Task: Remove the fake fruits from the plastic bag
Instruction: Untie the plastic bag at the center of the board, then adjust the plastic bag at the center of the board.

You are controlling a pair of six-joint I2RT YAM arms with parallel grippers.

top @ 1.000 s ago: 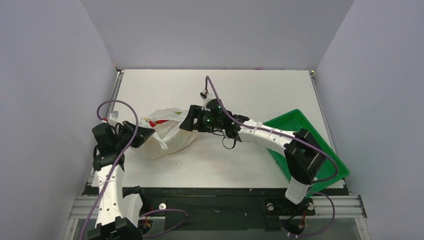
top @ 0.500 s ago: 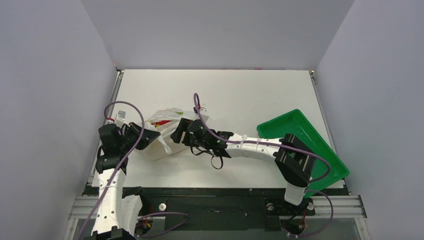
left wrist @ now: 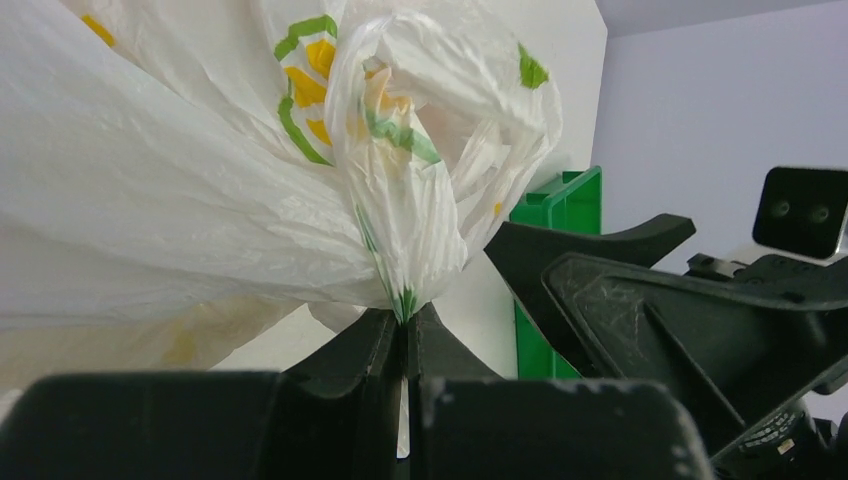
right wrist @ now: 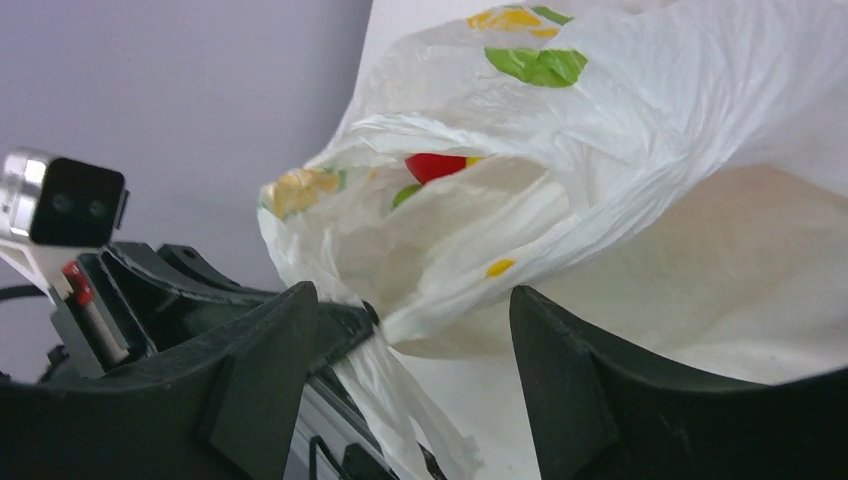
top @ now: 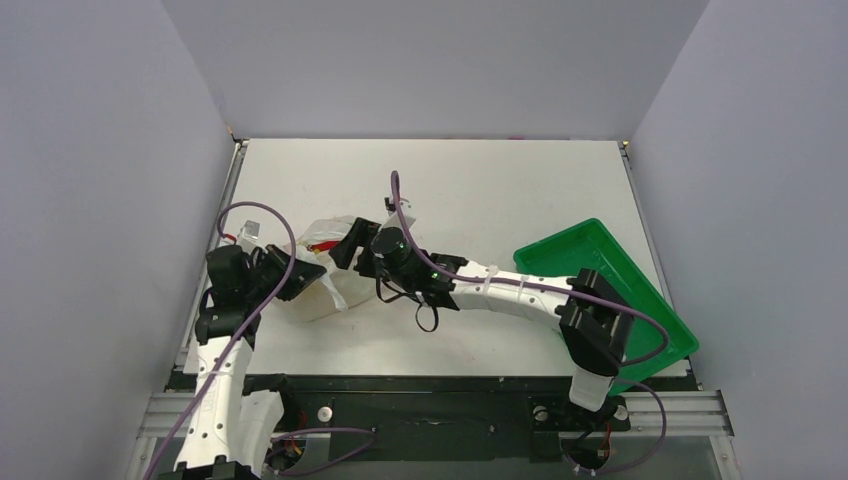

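While the left pincer point(left wrist: 405, 335) clamps a bunched fold of the bag point(top: 318, 243), left of centre on the worktop point(top: 480, 190), the right pincer point(right wrist: 410, 320) gapes wide, facing its crumpled folds.

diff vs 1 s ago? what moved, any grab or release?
The right gripper swung left to the mouth of the plastic bag; its jaws stand open on either side of the plastic, gripping nothing. The left gripper shifted slightly right, and the bag bunched up between the two. Unchanged: the left gripper stays pinched on the bag's plastic, and the green tray has not moved.
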